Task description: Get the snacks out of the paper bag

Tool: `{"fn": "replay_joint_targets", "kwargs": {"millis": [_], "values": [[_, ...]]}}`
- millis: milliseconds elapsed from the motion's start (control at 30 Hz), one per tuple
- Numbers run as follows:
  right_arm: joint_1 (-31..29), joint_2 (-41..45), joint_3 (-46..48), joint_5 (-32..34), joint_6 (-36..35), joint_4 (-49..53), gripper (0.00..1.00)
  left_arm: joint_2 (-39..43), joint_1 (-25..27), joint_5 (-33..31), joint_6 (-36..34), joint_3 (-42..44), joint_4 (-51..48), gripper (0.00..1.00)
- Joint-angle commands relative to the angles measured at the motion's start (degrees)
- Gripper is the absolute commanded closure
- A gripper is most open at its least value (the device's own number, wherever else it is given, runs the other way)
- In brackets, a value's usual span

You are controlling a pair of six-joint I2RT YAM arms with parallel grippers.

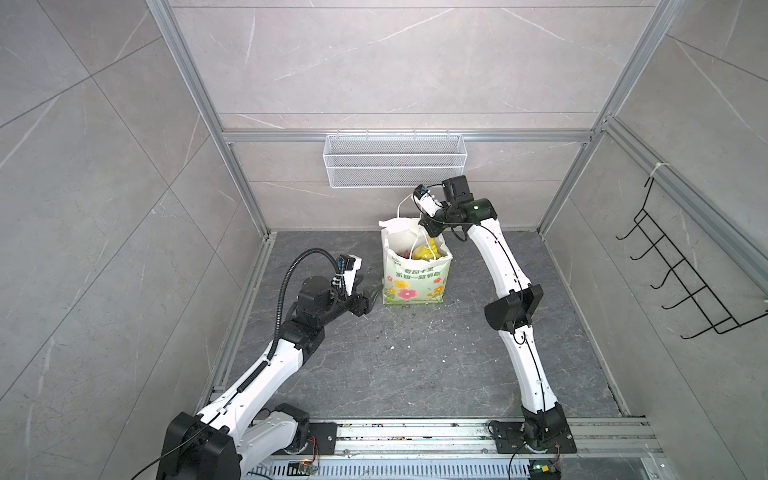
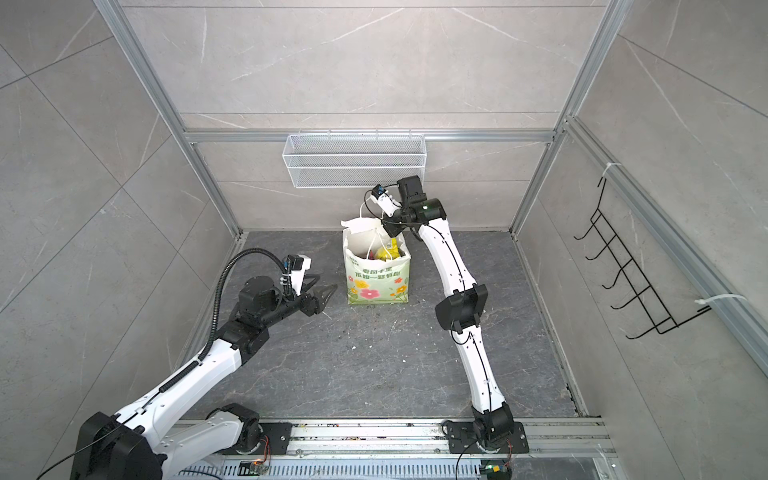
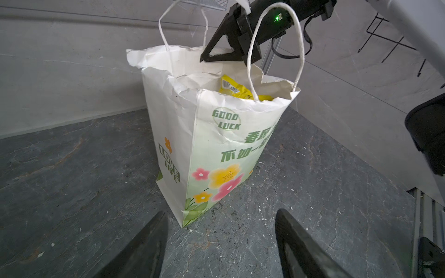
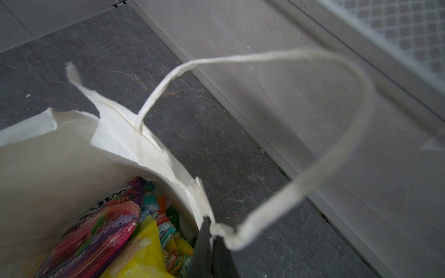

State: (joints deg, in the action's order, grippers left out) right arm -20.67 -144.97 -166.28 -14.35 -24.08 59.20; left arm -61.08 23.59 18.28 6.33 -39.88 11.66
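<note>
Pinching far rim of paper bag, right where cord handle joins: right gripper, jaws closed tight on paper. Bag upright on dark stone floor, mouth open, rim torn and crumpled. Snacks all inside bag: pink-purple packet, yellow packet, more underneath. Left gripper spread wide, empty, beside bag's left side, not touching.

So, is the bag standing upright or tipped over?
Upright. The bag stands on its base, its mouth open upward, with snacks inside.
</note>
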Motion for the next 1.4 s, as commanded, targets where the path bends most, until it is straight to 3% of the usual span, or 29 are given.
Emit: {"fn": "replay_joint_targets", "kwargs": {"millis": [0,400,733,900,1100,1367], "values": [[0.8,1.0,-0.9,2.3,5.1,-7.1,1.0,0.6,0.1,-2.6,-2.1,-0.9,1.0,0.28],[2.6,1.6,-2.5,2.6,10.9,-14.8,1.0,-2.6,0.1,-4.2,-3.3,-3.4,1.3,0.28],[-0.5,10.9,5.6,-3.9,6.8,-13.6,1.0,-1.4,0.1,-6.7,-3.0,-1.9,2.3,0.28],[-2.2,18.0,16.9,-2.8,6.7,-18.5,1.0,1.2,0.1,-7.3,-2.9,0.3,2.1,0.28],[-4.2,32.4,45.4,-1.8,7.5,-35.1,1.0,4.5,0.1,-8.2,-2.7,2.5,0.8,0.28],[-6.3,46.1,73.6,-4.0,5.3,-53.7,1.0,7.7,0.1,-8.7,-2.3,3.6,-0.5,0.28]]}}
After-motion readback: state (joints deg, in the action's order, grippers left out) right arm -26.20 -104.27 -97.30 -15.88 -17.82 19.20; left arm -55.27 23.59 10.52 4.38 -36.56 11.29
